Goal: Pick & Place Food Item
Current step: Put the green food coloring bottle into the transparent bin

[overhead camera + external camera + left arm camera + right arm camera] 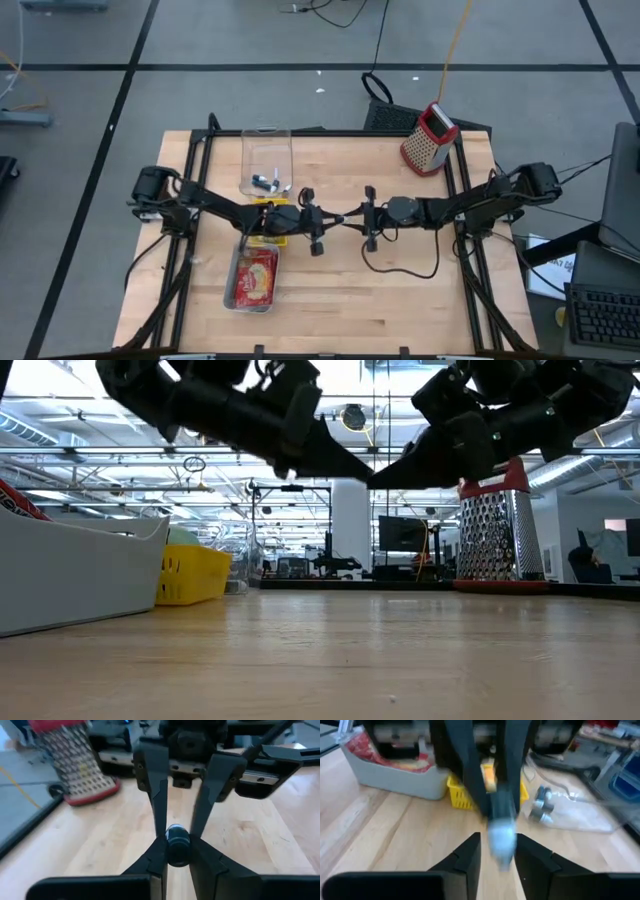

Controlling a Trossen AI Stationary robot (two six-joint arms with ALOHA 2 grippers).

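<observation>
Meeting tip to tip above the bare wooden table (400, 290), the left gripper (335, 220) and right gripper (356, 216) hand over a small dark cylinder with a blue-ringed cap (177, 841) — the left jaws pinching it, the right jaws opening. Early release by the left gripper could drop it, and the round body would likely roll away.

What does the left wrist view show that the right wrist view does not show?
Only the left wrist view shows the cheese grater standing on the table. Only the right wrist view shows the grey tray of red food, the yellow basket and the clear container. Both show the small dark cylinder held in mid-air by the left gripper.
</observation>
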